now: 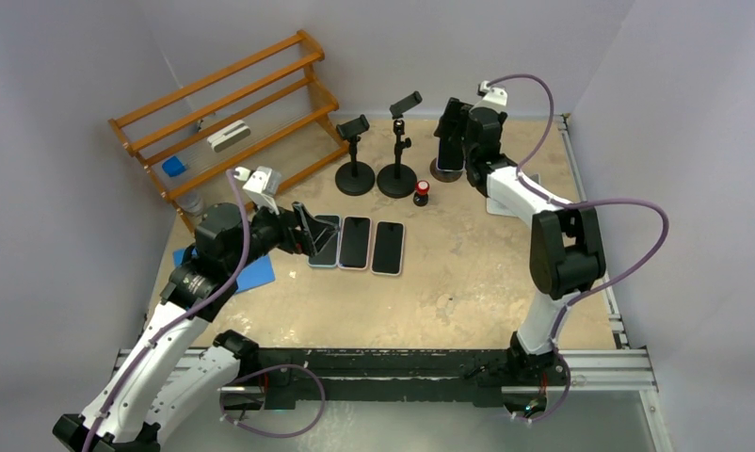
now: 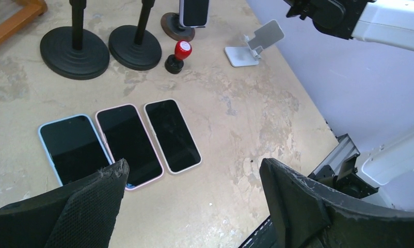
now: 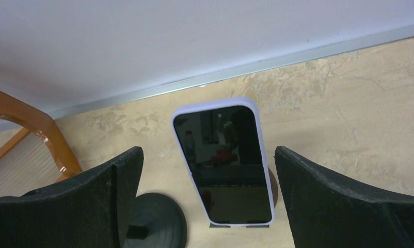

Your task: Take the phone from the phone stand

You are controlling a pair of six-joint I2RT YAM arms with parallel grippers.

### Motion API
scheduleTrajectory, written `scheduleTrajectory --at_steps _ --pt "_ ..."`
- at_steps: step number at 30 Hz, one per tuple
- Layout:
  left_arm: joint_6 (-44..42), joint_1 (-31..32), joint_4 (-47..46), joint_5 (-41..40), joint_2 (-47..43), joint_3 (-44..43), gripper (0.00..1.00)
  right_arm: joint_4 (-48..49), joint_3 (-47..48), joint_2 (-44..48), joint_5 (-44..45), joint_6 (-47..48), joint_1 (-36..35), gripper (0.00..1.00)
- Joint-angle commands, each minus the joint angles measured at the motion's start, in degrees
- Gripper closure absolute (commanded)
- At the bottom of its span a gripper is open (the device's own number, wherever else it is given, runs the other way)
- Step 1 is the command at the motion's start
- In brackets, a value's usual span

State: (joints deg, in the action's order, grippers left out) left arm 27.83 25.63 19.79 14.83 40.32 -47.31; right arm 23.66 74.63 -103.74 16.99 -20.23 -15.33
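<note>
A phone [image 3: 223, 160] in a lavender case stands upright, screen toward the right wrist camera, on a phone stand with a round brown base [image 3: 273, 191] at the back of the table. My right gripper [image 3: 207, 150] is open, one finger on each side of the phone, apart from it. From above, the phone [image 1: 447, 151] sits just below that gripper [image 1: 449, 124]. My left gripper [image 2: 194, 165] is open and empty, hovering over the table beside three phones lying flat: blue-cased [image 2: 72, 149], pink-cased [image 2: 127, 142] and white-cased [image 2: 172, 134].
Two black round-based stands [image 1: 355, 174] [image 1: 396, 176] with empty clamps stand left of the phone. A small red-capped object [image 1: 421, 195] and a white folding stand [image 2: 251, 46] are nearby. A wooden rack [image 1: 232, 113] fills the back left. A blue pad [image 1: 251, 273] lies under the left arm.
</note>
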Motion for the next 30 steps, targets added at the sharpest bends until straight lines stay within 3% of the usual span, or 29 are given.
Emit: scheduleTrajectory --at_steps 1,9,16,30 --pt "-1.20 0.17 -4.15 2.93 0.53 -0.38 0.04 1.11 4.67 -0.62 1.49 2.42 0.19 0.02" --pt "-1.29 0.17 -4.48 4.96 1.70 -0.52 0.05 7.37 0.63 0.05 3.83 6.92 0.13 0.03" --pt "-1.20 0.20 -4.50 5.63 2.27 -0.50 0.05 -4.06 8.50 -2.28 -2.08 8.27 0.47 0.01" --pt "-0.85 0.21 -4.33 7.01 3.43 -0.59 0.05 -15.31 17.92 -6.70 -2.23 10.53 0.65 0.01"
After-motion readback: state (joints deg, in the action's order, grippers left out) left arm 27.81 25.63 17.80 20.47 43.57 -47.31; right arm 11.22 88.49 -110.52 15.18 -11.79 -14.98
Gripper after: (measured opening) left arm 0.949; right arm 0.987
